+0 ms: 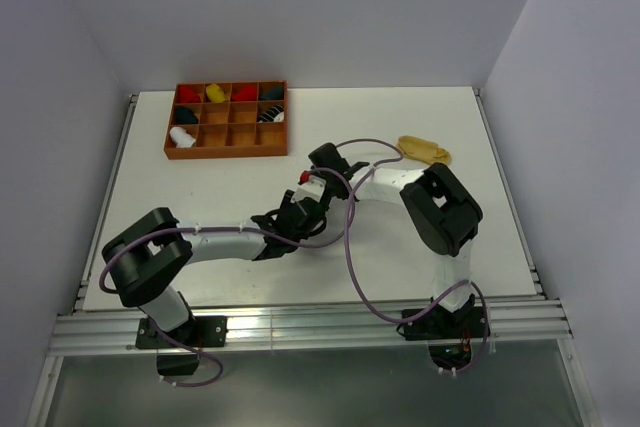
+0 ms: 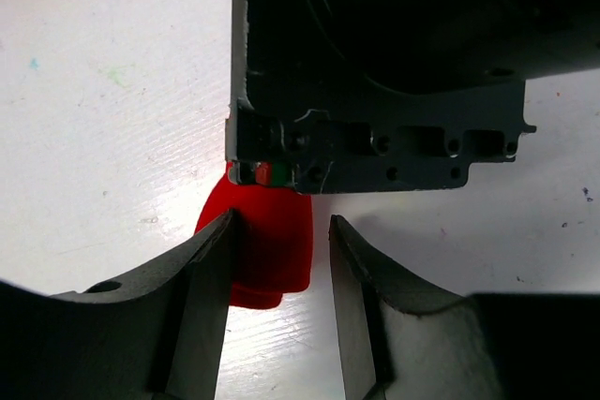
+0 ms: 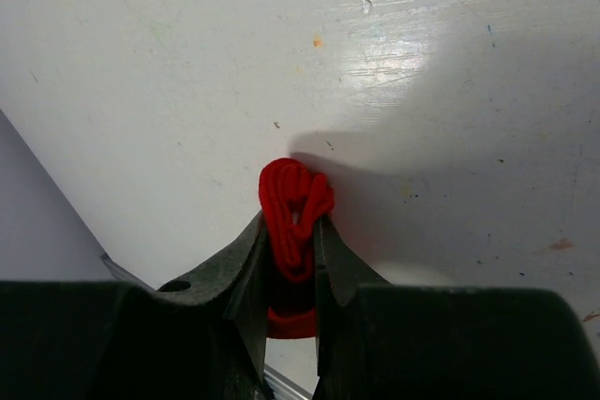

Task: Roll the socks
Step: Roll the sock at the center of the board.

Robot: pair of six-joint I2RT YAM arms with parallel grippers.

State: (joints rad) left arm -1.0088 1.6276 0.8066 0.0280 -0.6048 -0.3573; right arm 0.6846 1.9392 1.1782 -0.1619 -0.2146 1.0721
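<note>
Red sock point(image 3: 295, 203) sits bunched near the middle of the bench point(image 1: 200, 187), and the right jaws are clenched on it, with a knot of fabric bulging out past their tips. The left jaws are released. They straddle the sock's other end, which lies closer to one finger than the other and may be touching it. The right arm's wrist housing hangs just beyond them.

The main risk is crowding. If the left jaws close or push forward from here, they could strike that housing, since little room shows between the two. They could also pinch only the sock's edge, because the fabric sits off centre in the gap.

The roll itself looks loose, and only the right jaws' pinch holds it. If they let go before the left jaws have a firm hold, the fabric would probably spring open. Any pull in opposite directions would likely unwind the roll.

A tan-yellow sock point(image 1: 424, 149) lies flat and unrolled toward the far right corner. The wooden tray point(image 1: 228, 154) stands at the far left corner, only a small gap from the right arm's gripper.
</note>
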